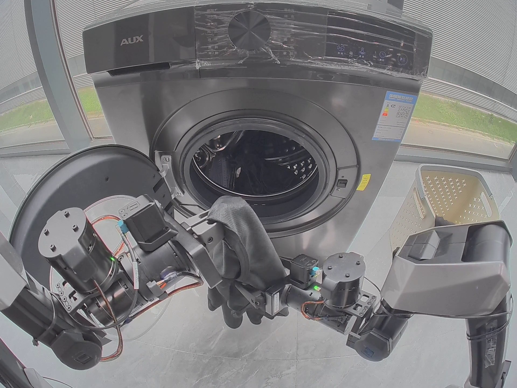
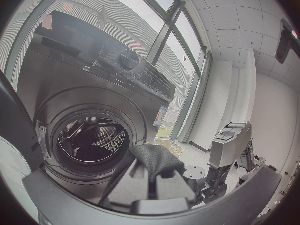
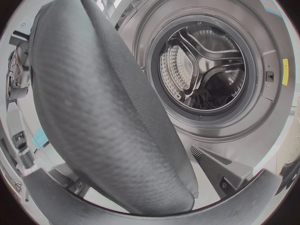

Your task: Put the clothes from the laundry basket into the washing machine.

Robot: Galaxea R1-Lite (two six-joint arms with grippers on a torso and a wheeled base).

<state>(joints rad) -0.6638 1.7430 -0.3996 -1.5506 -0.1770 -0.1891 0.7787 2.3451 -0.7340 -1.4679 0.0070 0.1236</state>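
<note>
— What's hard to make out?
— The laundry basket (image 1: 474,184), far right, is half hidden by the right arm (image 1: 447,276). The dark heap (image 3: 212,97) in the drum (image 1: 258,163) can't be counted.
— And what can?
— One washing machine (image 1: 344,109), one door (image 1: 81,189) swung left, and one dark garment (image 1: 242,243) before the opening.
— Claws?
— The left gripper (image 2: 152,178) pinches its top. The right gripper (image 3: 134,172) is spread, with cloth hanging between.

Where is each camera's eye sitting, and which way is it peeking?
Head view: on the head, looking down at the washing machine, left arm, right arm, dark cloth and laundry basket.
Left wrist view: on the left wrist, facing the drum; left gripper shut on the cloth.
Right wrist view: on the right wrist, facing the drum, cloth close in front.
All share drum and cloth.
</note>
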